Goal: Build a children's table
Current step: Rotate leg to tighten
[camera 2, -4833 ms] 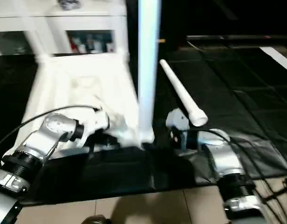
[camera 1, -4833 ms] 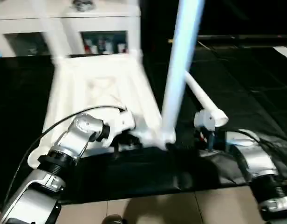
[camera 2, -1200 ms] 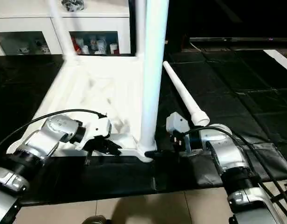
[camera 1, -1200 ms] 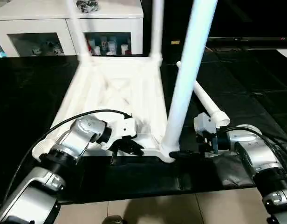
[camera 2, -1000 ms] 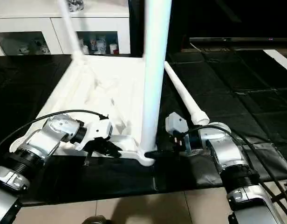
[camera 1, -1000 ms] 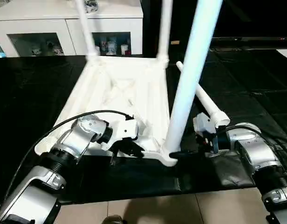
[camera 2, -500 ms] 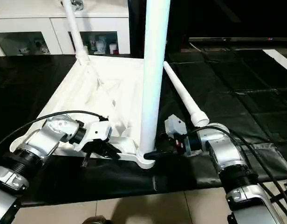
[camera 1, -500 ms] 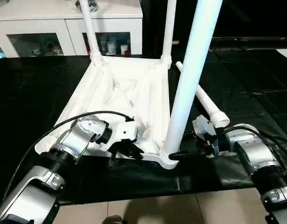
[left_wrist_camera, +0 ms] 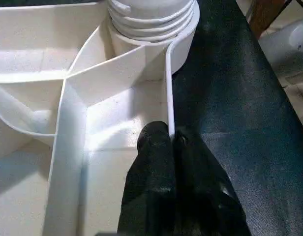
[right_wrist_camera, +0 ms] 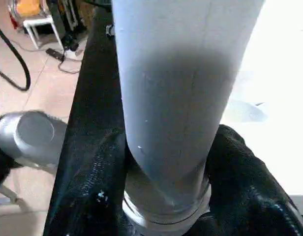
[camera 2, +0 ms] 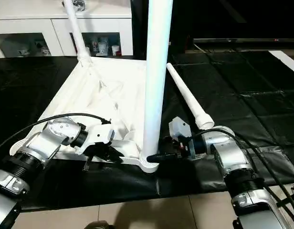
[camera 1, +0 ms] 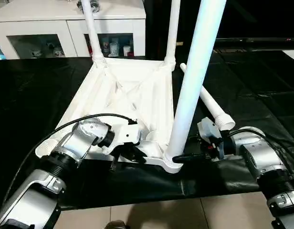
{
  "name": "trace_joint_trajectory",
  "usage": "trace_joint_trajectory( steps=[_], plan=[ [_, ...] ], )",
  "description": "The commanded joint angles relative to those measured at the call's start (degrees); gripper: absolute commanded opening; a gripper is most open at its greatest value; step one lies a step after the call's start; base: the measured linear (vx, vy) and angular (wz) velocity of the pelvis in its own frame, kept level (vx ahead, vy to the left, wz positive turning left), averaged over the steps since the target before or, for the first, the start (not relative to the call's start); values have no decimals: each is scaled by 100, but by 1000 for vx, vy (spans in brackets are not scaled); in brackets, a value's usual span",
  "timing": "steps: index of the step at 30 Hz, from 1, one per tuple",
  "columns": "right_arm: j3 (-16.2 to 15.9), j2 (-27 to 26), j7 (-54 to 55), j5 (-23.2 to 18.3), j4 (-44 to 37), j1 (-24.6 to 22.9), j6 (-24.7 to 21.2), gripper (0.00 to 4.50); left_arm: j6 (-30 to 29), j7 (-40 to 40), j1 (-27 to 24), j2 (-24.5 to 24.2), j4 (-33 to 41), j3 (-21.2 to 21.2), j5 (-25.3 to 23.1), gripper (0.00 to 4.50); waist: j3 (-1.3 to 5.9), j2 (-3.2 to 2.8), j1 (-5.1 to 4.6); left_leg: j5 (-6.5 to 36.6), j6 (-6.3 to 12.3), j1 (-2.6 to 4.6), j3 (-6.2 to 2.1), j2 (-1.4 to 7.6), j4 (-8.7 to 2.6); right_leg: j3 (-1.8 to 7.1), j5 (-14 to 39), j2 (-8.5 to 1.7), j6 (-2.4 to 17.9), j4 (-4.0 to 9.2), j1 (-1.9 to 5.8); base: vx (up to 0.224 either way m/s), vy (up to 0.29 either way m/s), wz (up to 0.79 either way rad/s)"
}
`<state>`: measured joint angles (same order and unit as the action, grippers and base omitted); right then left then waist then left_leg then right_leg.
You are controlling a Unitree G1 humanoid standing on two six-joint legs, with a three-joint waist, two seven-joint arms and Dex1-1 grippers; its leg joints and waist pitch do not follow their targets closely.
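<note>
While we look down from the left eye, the white plastic ribbed tabletop [camera 1: 123,105] lies upside down on the black-covered table, and the tall white tapered tube leg [camera 1: 192,81] stands upright in its near corner socket, long axis nearly vertical. Our right gripper [camera 1: 183,156] reaches in level from the right, at right angles to that axis, and is the nearer arm to the leg's foot. A loose white tube leg [camera 1: 206,102] lies flat just beyond it.

From the right eye, our left gripper [camera 2: 111,156] sits on the tabletop's near rim, just beside that socket.

Along the left wrist, its jaws are pinched tight on the thin rim wall.

Along the right wrist, the jaws stand either side of the leg's foot, hugging it; we judge a twist about the upright axis comes next.
</note>
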<state>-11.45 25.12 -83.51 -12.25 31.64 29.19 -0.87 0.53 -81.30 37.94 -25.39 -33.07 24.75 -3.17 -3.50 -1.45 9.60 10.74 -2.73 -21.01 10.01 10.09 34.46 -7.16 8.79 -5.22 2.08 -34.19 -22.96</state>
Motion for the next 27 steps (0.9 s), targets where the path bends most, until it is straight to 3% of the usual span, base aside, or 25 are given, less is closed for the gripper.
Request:
trace_joint_trajectory(
  steps=[1, 5, 11, 12, 17, 27],
  plan=[
    [39, -53, 140, -59, 51, 28, -382, 272, 87, -319, 18, 31, 99, 231, -73, 0, 465, -40, -26, 1336, 277, 72, -137, 385, -410, 360, 1625, -465, 1150, 404, 329, 0, 0, 0],
    [66, -98, 232, -76, -29, 2, -323, 310, 86, -306, -3, 39, 114, 236, -75, 0, 470, -35, -13, 1321, 209, 74, -136, 392, -411, 365, 1732, -480, 1082, 410, 317, 0, 0, 0],
    [21, -123, 221, -46, -70, -10, -291, 314, 88, -300, -20, 44, 131, 247, -84, 0, 478, -32, -17, 1263, 221, 71, -135, 396, -408, 367, 1556, -475, 1127, 385, 315, 0, 0, 0],
    [20, -129, 212, -56, -78, -21, -304, 288, 79, -299, -30, 43, 147, 253, -85, 0, 473, -35, -16, 1277, 224, 71, -133, 396, -410, 368, 1579, -478, 1127, 391, 314, 0, 0, 0],
    [105, -164, 165, -232, -168, -13, -522, 247, 67, -307, -49, 29, 166, 260, -84, 0, 467, -25, -18, 1299, 230, 73, -131, 390, -412, 369, 1716, -482, 1079, 409, 315, 0, 0, 0],
    [58, -105, -21, -322, -319, -93, -675, 228, 25, -296, -74, 31, 198, 257, -84, 0, 470, -18, -13, 1239, 228, 71, -131, 394, -410, 370, 1729, -482, 1046, 405, 308, 0, 0, 0]
  ],
)
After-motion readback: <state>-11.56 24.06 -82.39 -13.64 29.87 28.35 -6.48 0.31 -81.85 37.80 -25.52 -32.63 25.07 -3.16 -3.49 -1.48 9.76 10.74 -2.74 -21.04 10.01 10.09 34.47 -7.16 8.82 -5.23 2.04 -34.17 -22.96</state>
